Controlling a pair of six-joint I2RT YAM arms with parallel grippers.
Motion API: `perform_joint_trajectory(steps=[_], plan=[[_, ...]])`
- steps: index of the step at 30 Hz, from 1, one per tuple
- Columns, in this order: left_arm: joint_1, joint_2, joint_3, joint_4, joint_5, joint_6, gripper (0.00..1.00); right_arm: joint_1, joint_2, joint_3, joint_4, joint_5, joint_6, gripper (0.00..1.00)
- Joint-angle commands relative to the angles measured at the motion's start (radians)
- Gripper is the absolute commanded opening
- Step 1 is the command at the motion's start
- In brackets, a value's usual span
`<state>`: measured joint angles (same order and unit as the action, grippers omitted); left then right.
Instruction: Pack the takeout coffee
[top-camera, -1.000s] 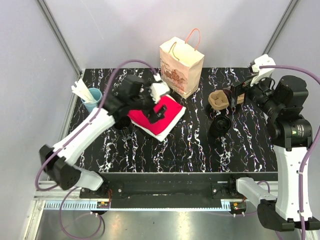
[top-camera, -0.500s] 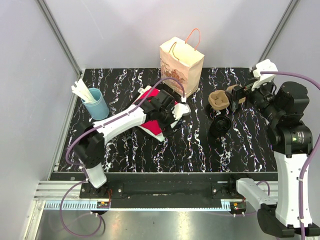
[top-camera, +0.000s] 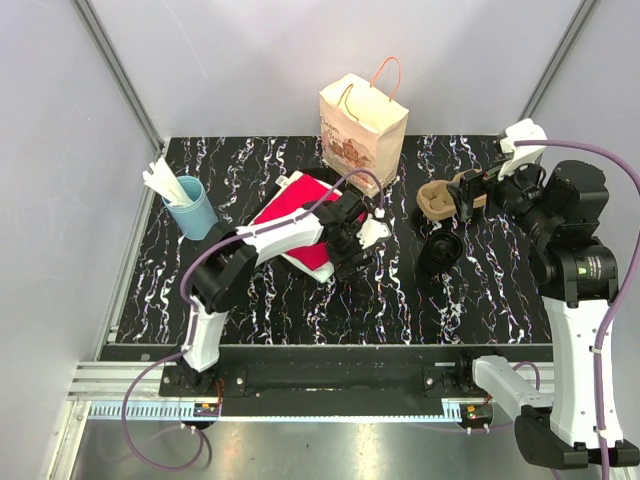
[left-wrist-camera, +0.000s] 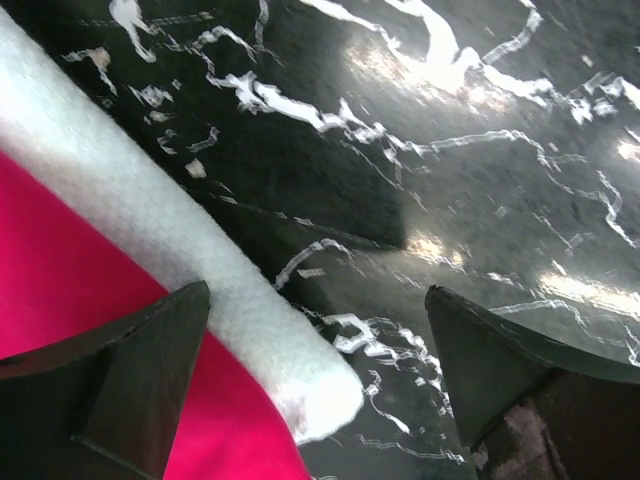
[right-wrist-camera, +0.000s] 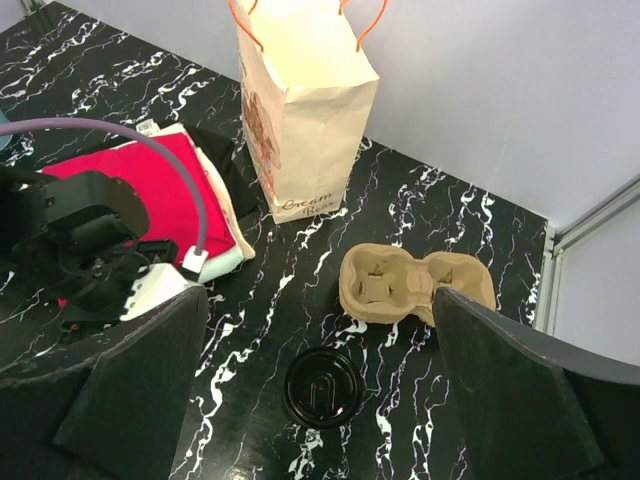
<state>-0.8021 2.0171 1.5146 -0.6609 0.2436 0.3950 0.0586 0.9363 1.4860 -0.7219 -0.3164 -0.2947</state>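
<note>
A: State of the left gripper, and its footing?

B: Jaws spread wide, nothing between them. It hangs low over a corner of the red cloth. One finger is over the red. The cloth's white border runs in between the fingers and ends there in a rounded corner. The other finger is over bare marble tabletop, with open surface beyond it.

A: And the right gripper?

B: Also released, wide and empty, held high. Below it, between the fingers, the pulp cup carrier lies flat. The black coffee cup stands nearer the wrist, apart from the carrier, with clear marble all round.

A: The bag?

B: The paper bag is upright with its mouth open and orange handles up. It stands beyond the carrier, toward the left arm's side, its foot near the cloth. A wall is close behind it. A frame post stands past the carrier at the table's edge.

A: Any writing?

B: Cursive near the bag's foot; the first word reads "dream", the second line is illegible. The brown print on the side panel is too small to read. The raised mark on the cup's top is unreadable.
</note>
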Motion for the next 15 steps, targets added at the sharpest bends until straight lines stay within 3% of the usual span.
perform_joint_trajectory(steps=[1, 15], plan=[[0.035, 0.055, 0.108, -0.006, -0.070, -0.025, 0.99, 0.001, 0.002, 0.000, 0.050, -0.019, 0.014, 1.00], [0.257, 0.184, 0.229, -0.025, -0.210, -0.091, 0.99, 0.000, -0.001, -0.012, 0.058, -0.041, 0.037, 1.00]])
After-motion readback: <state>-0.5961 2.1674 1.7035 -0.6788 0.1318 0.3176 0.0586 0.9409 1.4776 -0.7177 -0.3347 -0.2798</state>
